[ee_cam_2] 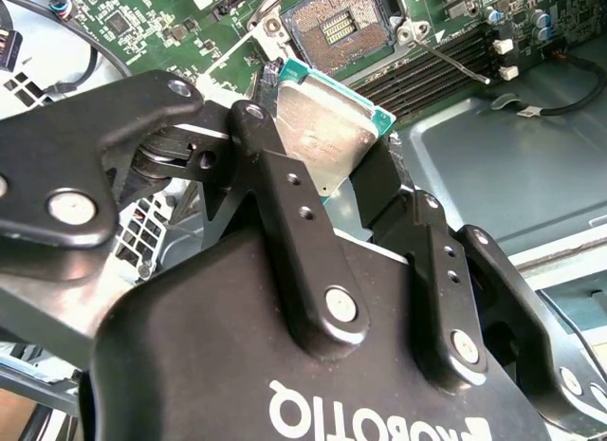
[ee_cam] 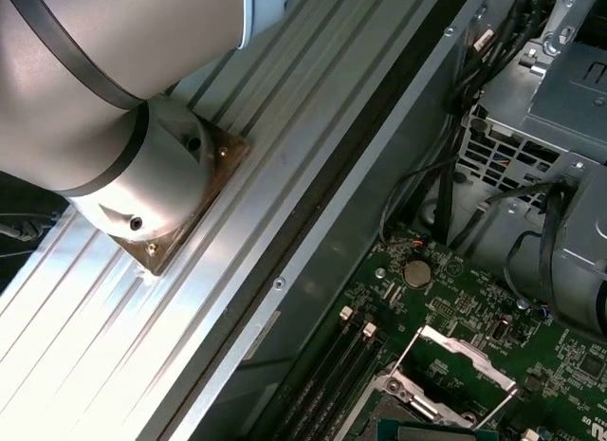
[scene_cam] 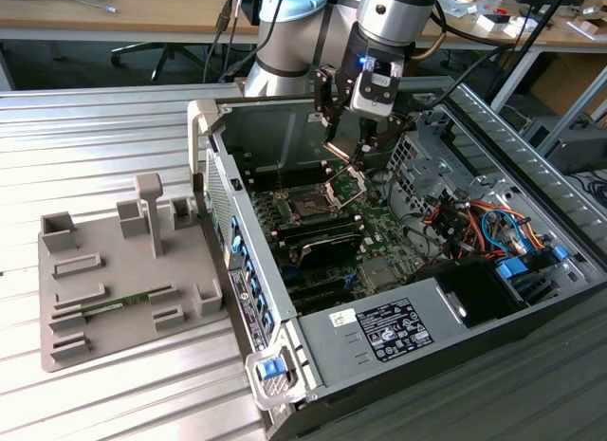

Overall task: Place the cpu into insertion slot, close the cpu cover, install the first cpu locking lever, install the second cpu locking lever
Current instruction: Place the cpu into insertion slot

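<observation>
In the second wrist view my gripper point(ee_cam_2: 322, 166) is shut on the cpu point(ee_cam_2: 327, 128), a flat square chip with a silvery top and a green edge, pinched between the black fingers point(ee_cam_2: 270, 166). The chip hangs tilted above the green motherboard, short of the insertion slot point(ee_cam_2: 334, 26), whose dark contact field lies bare. In the exterior view the gripper point(scene_cam: 347, 149) hovers inside the open computer case, just above and behind the insertion slot point(scene_cam: 311, 207). The cpu cover point(scene_cam: 347, 183) stands tipped up at the slot's far side; its metal frame point(ee_cam: 469, 354) is raised. A thin locking lever point(ee_cam_2: 446, 54) sticks out beside the slot.
The case's upright wall point(scene_cam: 228, 204) and drive cages with coloured cables point(scene_cam: 474, 223) flank the board. Black memory slots point(ee_cam_2: 427, 76) run beside the socket. A grey fixture block point(scene_cam: 104, 270) lies on the ridged metal table at the exterior view's left.
</observation>
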`<state>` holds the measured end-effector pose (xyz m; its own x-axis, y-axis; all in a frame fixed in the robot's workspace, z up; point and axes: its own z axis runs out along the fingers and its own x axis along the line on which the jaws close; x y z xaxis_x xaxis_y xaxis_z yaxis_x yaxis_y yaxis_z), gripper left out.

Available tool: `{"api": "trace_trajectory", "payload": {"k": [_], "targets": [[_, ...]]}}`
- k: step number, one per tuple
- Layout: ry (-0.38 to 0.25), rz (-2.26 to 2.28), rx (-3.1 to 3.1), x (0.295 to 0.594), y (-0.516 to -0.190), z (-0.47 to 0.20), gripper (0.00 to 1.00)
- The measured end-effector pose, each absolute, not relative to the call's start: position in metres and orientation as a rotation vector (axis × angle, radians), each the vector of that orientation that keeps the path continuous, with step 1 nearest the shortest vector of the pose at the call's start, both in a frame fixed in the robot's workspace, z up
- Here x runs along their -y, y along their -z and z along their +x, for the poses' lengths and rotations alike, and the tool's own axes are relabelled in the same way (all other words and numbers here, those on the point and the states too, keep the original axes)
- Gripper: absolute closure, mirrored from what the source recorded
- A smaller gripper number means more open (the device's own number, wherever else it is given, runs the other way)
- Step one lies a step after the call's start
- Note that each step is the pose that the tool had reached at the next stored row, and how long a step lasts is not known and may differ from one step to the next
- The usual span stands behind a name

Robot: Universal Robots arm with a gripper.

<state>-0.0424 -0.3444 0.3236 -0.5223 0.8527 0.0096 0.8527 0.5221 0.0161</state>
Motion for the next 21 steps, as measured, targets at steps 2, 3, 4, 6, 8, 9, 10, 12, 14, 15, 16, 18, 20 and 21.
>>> {"api": "trace_trajectory", "payload": {"k": [2,3,4,6,8,9,10,12,14,15,16,18,20,21], "targets": [[0.029,-1.539,2.738,0.3444,-0.3236,-0.0424,0.46],[0.029,-1.539,2.738,0.3444,-0.3236,-0.0424,0.46],[0.029,-1.541,2.737,0.3444,-0.3236,-0.0424,0.46],[0.029,-1.545,2.735,0.3444,-0.3235,-0.0424,0.46],[0.029,-1.548,2.733,0.3444,-0.3235,-0.0424,0.46],[0.029,-1.549,2.733,0.3444,-0.3235,-0.0424,0.46],[0.029,-1.550,2.732,0.3444,-0.3235,-0.0424,0.46],[0.029,-1.554,2.730,0.3444,-0.3235,-0.0424,0.46],[0.030,-1.558,2.728,0.3444,-0.3234,-0.0424,0.46],[0.029,-1.559,2.727,0.3444,-0.3234,-0.0424,0.46],[0.029,-1.560,2.726,0.3444,-0.3234,-0.0424,0.46],[0.029,-1.564,2.724,0.3444,-0.3233,-0.0424,0.46],[0.029,-1.569,2.721,0.3444,-0.3233,-0.0424,0.46],[0.029,-1.571,2.720,0.3444,-0.3232,-0.0424,0.46]]}}
